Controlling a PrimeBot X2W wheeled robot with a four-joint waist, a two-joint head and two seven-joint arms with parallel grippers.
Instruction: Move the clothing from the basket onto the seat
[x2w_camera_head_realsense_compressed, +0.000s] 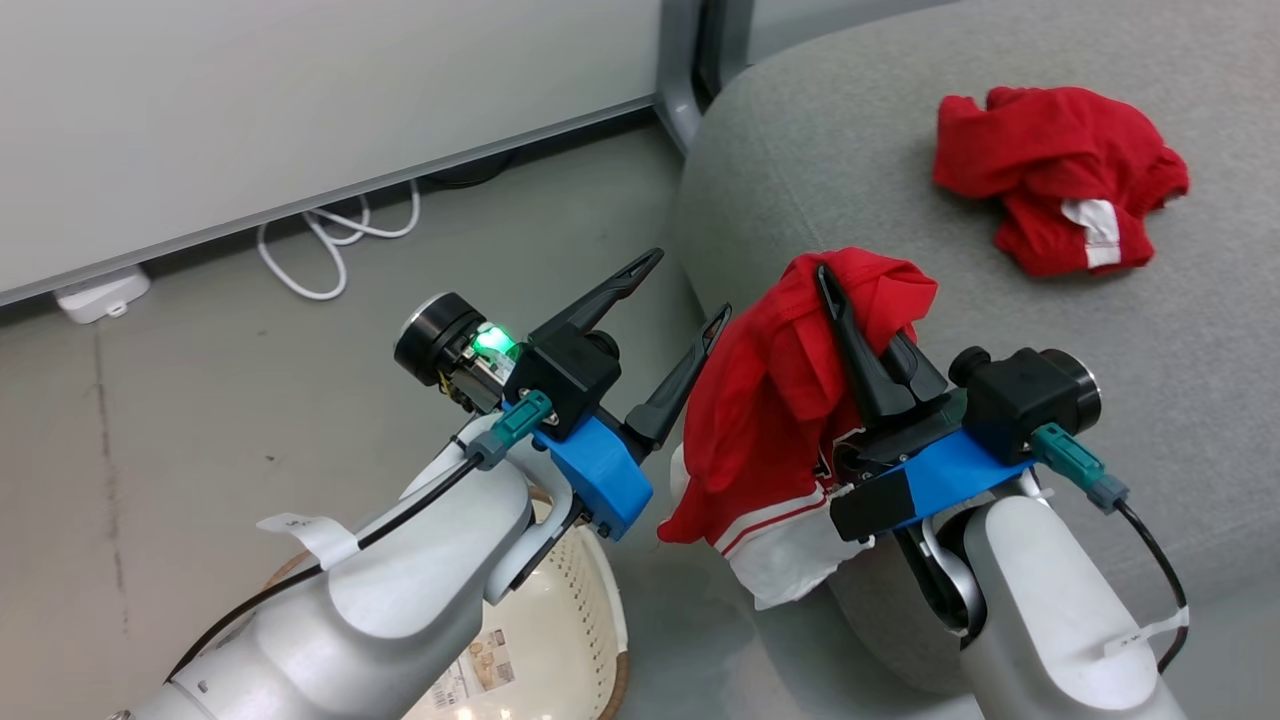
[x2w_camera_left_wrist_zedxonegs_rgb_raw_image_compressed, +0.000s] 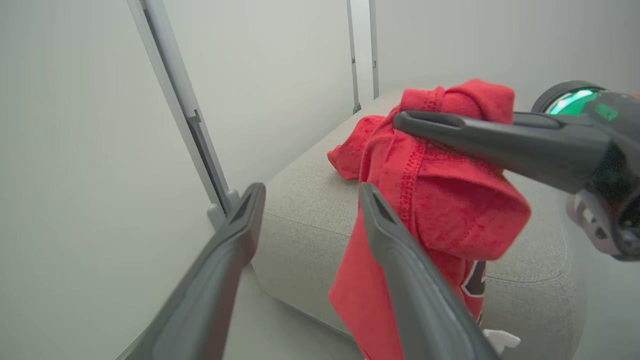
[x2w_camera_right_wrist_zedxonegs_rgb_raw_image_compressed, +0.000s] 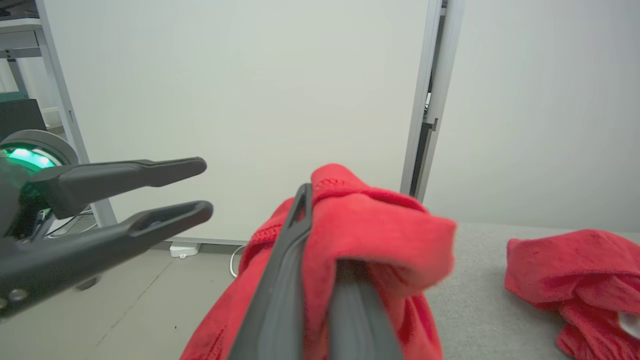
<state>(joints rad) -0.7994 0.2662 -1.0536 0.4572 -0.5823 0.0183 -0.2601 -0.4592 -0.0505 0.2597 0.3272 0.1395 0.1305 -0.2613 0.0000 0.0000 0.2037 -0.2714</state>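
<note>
The right gripper, clamped shut on a red garment, holds it hanging at the seat's rounded corner, apparently high enough to clear the edge. The left gripper stands open and empty alongside. The other garment lies well in from that edge.

The left gripper rises from the bottom edge with its two dark fingers spread wide and nothing between them. From the right, the right gripper reaches in. One long finger shows, and a red jersey is bunched over it and hangs down in front of the grey sofa. Part of a black-and-white number shows low on the cloth. A second red garment lies on the sofa cushion behind. A green light glows on the right wrist. A grey metal post runs down the pale wall panels.
</note>
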